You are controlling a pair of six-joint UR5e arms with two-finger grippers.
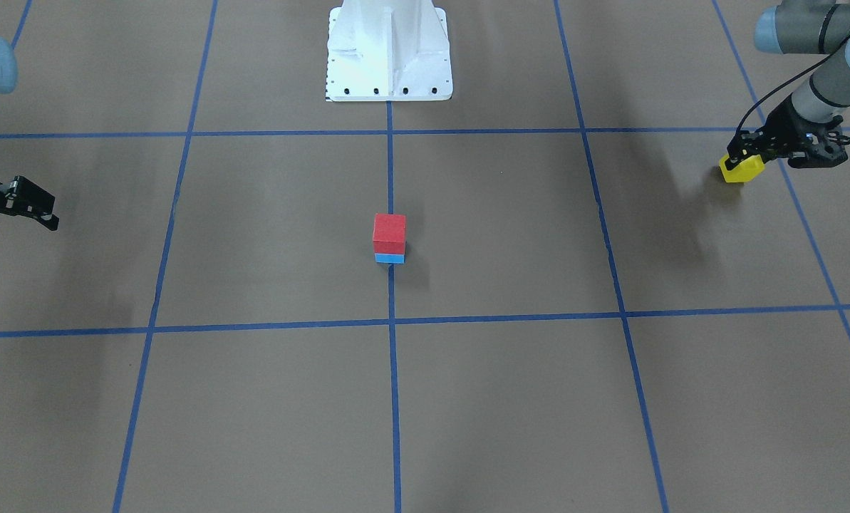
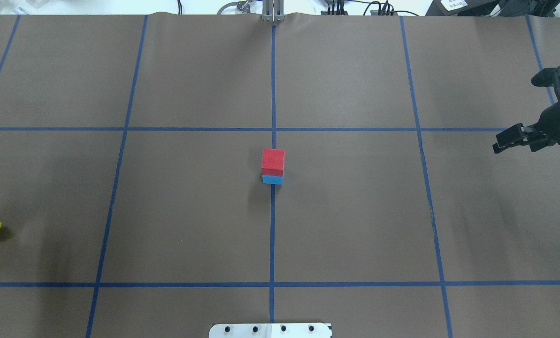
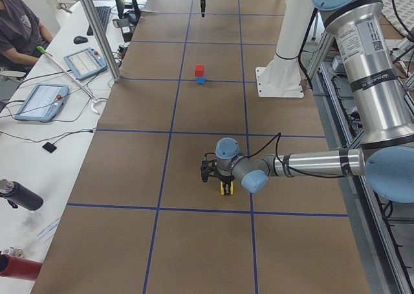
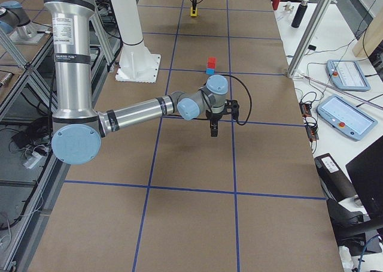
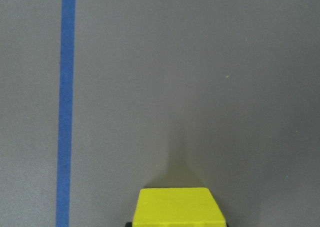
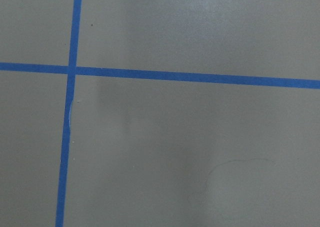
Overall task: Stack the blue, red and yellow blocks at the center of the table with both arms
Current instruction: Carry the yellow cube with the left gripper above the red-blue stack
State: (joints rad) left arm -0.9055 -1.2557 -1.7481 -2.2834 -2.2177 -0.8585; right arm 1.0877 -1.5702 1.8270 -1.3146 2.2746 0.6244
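Note:
At the table's (image 2: 355, 211) center the red block (image 2: 273, 161) sits squarely on the blue block (image 2: 272, 180); the red block (image 1: 389, 232) and a strip of the blue block (image 1: 390, 258) also show from the front. Far out on my left side is the yellow block (image 1: 743, 169), with my left gripper (image 1: 737, 165) shut on it from above, at or just above the table. The left wrist view holds the yellow block (image 5: 178, 207) at its bottom edge. My right gripper (image 2: 499, 143) hovers open and empty over my right side, well away from the stack.
The white base plate (image 2: 270, 331) lies at the robot's edge of the table. Beyond the far edge stand a metal post (image 3: 97, 35) and a side bench with tablets (image 3: 42, 101), where a person (image 3: 19, 22) sits.

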